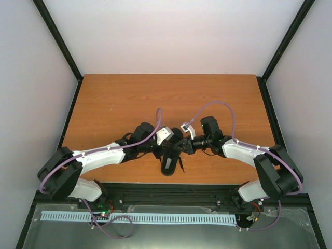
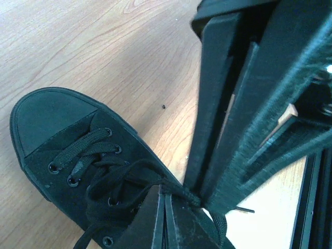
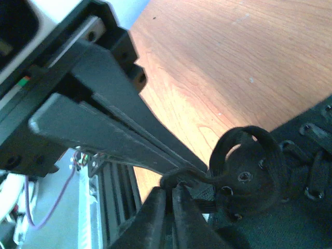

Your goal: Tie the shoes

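A small black low-top shoe (image 1: 169, 162) lies near the table's front edge with its toe away from that edge. Both grippers meet just above its laces. My left gripper (image 1: 170, 145) is shut on a black lace (image 2: 179, 193) at the fingertips (image 2: 155, 207), in the left wrist view (image 2: 166, 191). The toe cap (image 2: 44, 116) and several eyelets show to its left. My right gripper (image 1: 185, 146) is shut on a lace strand (image 3: 194, 176), in the right wrist view (image 3: 170, 191). A lace loop (image 3: 236, 141) stands over the shoe's tongue (image 3: 290, 207). The two grippers' tips nearly touch.
The wooden table (image 1: 124, 104) extends behind the shoe. A black rail (image 1: 171, 194) runs along the front edge, with a white slotted strip (image 1: 140, 218) below it. Black frame posts (image 1: 59, 39) and pale walls enclose the sides. Purple cables (image 1: 223, 106) arch over both wrists.
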You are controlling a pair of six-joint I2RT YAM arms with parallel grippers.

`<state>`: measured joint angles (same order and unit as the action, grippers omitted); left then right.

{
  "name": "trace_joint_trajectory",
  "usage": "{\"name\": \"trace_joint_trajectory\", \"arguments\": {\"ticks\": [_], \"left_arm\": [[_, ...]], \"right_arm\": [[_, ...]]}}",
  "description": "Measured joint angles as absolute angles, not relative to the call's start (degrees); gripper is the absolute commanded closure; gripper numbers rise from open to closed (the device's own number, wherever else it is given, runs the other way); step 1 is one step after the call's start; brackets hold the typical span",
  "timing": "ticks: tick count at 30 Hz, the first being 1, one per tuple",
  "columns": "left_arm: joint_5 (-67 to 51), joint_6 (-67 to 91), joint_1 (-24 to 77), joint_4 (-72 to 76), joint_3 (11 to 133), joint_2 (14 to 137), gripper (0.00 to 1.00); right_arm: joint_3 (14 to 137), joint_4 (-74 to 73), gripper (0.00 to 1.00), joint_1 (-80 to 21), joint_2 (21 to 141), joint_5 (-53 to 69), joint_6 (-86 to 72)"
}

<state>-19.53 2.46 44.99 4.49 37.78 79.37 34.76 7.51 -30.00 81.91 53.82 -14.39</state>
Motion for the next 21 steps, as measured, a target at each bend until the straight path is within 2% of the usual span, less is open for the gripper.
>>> {"name": "trace_joint_trajectory", "arguments": {"ticks": [2, 5, 7, 11, 16, 21], "left_arm": [[-19.4, 2.8, 45.0, 4.5, 37.8, 79.0, 0.99], [-19.1, 3.8, 45.0, 4.4, 37.7, 77.7, 0.99], [-19.0, 4.8, 45.0, 4.6, 37.0, 76.2, 0.99], [-18.8, 6.4, 45.0, 4.6, 35.2, 74.4, 0.99], [-18.7, 8.3, 45.0, 4.6, 33.1, 73.2, 0.99], [-18.7, 9.3, 45.0, 4.6, 33.0, 72.9, 0.99]], "right_arm": [[34.8, 7.3, 0.61, -30.0, 81.9, 53.1, -14.1], [34.9, 5.9, 0.38, -30.0, 81.3, 50.6, -14.2], [34.5, 5.2, 0.32, -30.2, 79.8, 47.9, -13.9], [32.1, 5.3, 0.33, -30.9, 75.6, 42.9, -14.0], [28.4, 6.2, 0.44, -33.5, 74.7, 38.9, -13.9], [28.3, 6.5, 0.49, -36.6, 76.5, 36.9, -12.7]]}}
